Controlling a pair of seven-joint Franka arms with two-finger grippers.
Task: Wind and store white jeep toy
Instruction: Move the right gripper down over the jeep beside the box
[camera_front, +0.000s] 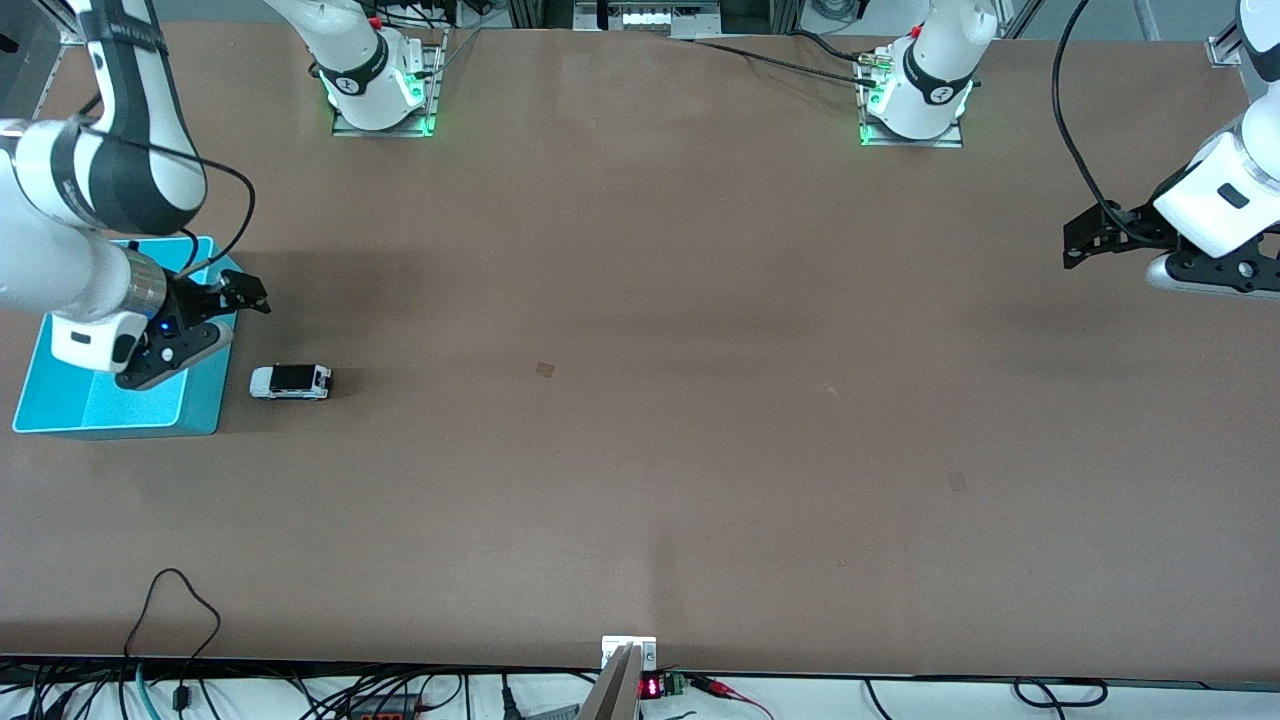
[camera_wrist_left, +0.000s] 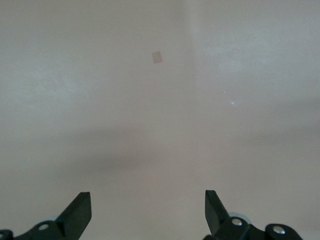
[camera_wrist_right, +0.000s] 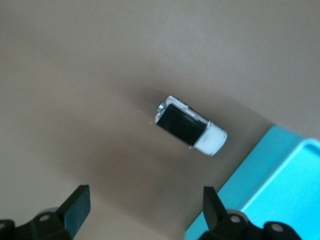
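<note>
The white jeep toy (camera_front: 290, 381), with a black roof panel, stands on the brown table beside the turquoise bin (camera_front: 60, 412), toward the right arm's end. It also shows in the right wrist view (camera_wrist_right: 190, 125), with the bin's corner (camera_wrist_right: 272, 190) close by. My right gripper (camera_front: 243, 292) is open and empty, up in the air over the bin's edge, a short way from the jeep. My left gripper (camera_front: 1085, 240) is open and empty, over bare table at the left arm's end, and waits.
The bin's floor shows nothing in it. A small tan patch (camera_front: 544, 370) lies mid-table and shows in the left wrist view (camera_wrist_left: 157, 57). Cables and a small display (camera_front: 650, 687) run along the table edge nearest the front camera.
</note>
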